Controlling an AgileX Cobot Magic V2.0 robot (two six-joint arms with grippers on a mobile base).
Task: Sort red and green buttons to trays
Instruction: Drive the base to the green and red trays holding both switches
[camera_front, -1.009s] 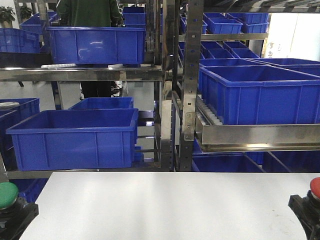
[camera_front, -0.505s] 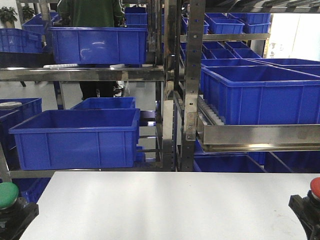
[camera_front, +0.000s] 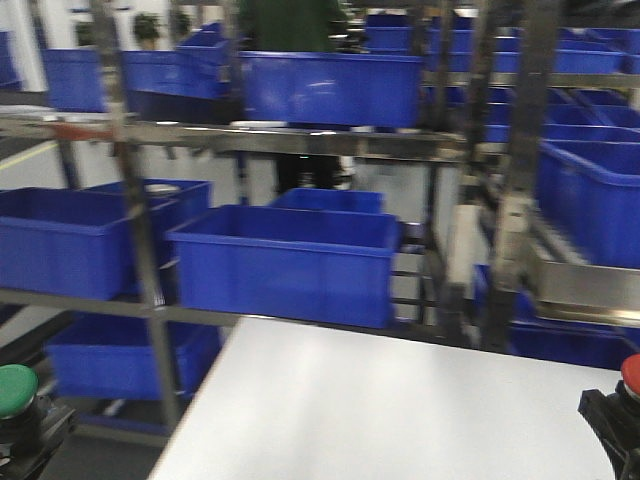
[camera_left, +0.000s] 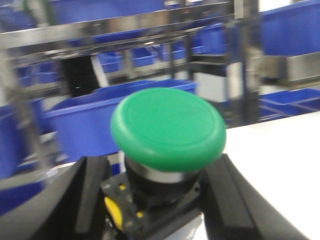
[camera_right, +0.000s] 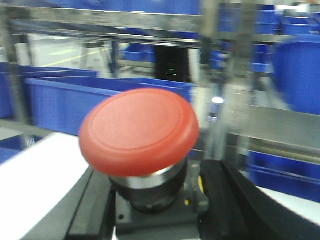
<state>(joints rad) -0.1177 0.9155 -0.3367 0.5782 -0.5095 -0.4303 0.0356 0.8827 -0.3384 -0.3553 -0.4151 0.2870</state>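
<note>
Two prob. light, rigid btns w/ slick caps: your left gripper (camera_left: 160, 200) clamps green mushroom-head button (camera_left: 168, 129) by body, right gripper (camera_right: 160, 205) clamps red mushroom-head button (camera_right: 139, 131) likewise.

No text, number, brand or sign can be read in any view.

Left wrist view: the blurred rack and blue bins show beyond and to the left of the fingers (camera_left: 75, 200) of the left gripper (camera_left: 162, 192), which clasp the green button (camera_left: 168, 129).

Right wrist view: a person's dark trousers show well beyond the fingers (camera_right: 240, 205) of the right gripper (camera_right: 150, 200), above the red button (camera_right: 138, 131) they hold.
</note>
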